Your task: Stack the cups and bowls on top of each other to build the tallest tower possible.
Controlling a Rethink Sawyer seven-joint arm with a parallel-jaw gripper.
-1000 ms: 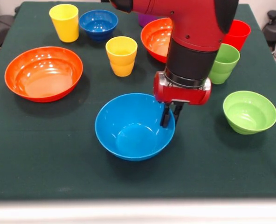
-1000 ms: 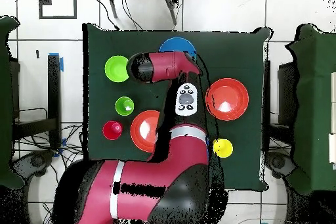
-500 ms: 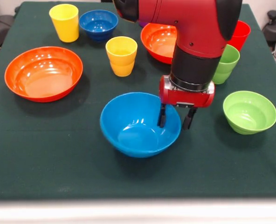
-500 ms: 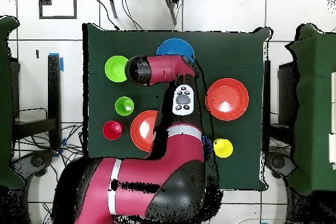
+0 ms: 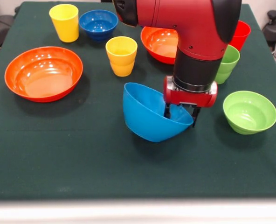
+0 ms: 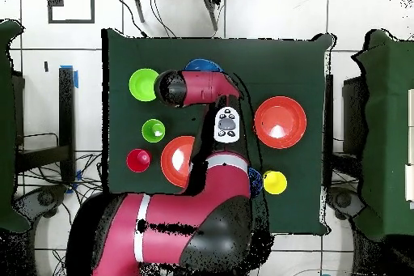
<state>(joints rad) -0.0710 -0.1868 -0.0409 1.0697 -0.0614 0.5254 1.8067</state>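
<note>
My gripper [image 5: 180, 112] is open over the right rim of the large light-blue bowl [image 5: 149, 114], one finger inside and one outside. The bowl rests tilted, its mouth turned up and to the right, on the cloth. In the overhead view only a sliver of this bowl [image 6: 202, 65] shows past the arm, and the gripper is hidden. A yellow-orange cup [image 5: 121, 56] stands just behind the bowl. One orange-red bowl [image 5: 43, 73] sits at the left, the other [image 5: 157, 42] partly behind the arm. No tower stands.
A yellow cup [image 5: 64, 22] and a small dark-blue bowl [image 5: 98, 24] stand at the far left. A red cup [image 5: 238, 33], a lime-green cup [image 5: 225, 63] and a small lime-green bowl [image 5: 249, 112] are on the right. The purple cup is hidden behind the arm.
The gripper opened over the light-blue bowl's right rim. The bowl has tipped up on the cloth and shifted to the right.
</note>
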